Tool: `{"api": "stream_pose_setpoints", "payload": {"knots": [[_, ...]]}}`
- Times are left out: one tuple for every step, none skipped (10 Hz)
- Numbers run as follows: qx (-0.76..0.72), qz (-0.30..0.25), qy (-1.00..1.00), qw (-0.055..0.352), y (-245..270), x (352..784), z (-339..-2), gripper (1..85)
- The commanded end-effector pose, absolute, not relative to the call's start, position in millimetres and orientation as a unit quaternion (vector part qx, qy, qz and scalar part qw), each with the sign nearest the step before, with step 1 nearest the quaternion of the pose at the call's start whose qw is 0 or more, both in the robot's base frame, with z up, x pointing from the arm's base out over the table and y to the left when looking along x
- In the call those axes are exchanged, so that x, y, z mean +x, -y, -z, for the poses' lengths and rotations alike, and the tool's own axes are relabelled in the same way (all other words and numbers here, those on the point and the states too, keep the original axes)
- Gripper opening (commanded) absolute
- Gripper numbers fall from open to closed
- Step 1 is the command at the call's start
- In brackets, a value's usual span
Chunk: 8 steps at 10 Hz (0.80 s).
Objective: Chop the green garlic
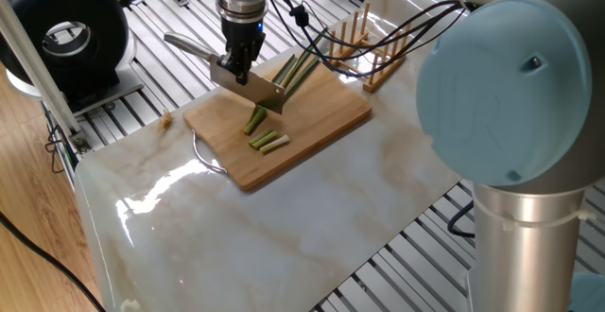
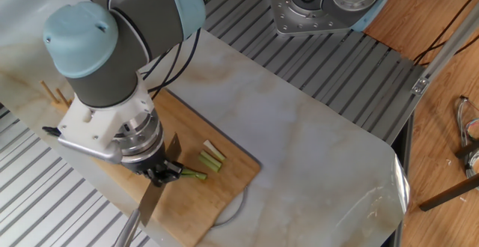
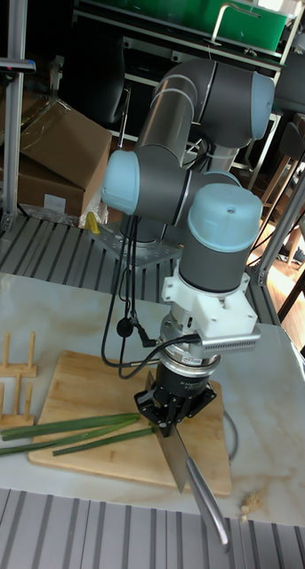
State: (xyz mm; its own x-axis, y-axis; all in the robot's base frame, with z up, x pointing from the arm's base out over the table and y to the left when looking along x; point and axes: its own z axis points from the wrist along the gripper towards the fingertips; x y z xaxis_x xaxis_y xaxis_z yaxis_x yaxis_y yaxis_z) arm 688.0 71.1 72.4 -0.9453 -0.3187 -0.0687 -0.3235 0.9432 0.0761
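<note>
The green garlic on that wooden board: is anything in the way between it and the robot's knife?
Nothing visible is. The knife held by the gripper sits right over the green garlic on the cutting board. The cut pieces lie off to one side.
</note>
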Motion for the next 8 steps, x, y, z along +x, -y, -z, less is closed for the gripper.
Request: {"api": "stream_pose_setpoints", "payload": {"knots": [[-0.164,-0.045,-0.985,0.024,-68.6,686.1,-72.3,1.3],[-0.165,-0.046,-0.985,0.023,-69.3,685.0,-68.1,1.3],[-0.167,-0.046,-0.984,0.026,-70.9,684.8,-64.1,1.3],[-0.169,-0.051,-0.984,0.027,-75.2,683.1,-62.7,1.3],[-0.171,-0.051,-0.984,0.028,-76.4,682.0,-64.8,1.3],[-0.173,-0.052,-0.983,0.028,-76.6,681.0,-66.4,1.3],[-0.175,-0.054,-0.983,0.028,-77.1,680.2,-68.0,1.3],[-0.175,-0.056,-0.982,0.03,-78.4,680.4,-69.3,1.3]]}}
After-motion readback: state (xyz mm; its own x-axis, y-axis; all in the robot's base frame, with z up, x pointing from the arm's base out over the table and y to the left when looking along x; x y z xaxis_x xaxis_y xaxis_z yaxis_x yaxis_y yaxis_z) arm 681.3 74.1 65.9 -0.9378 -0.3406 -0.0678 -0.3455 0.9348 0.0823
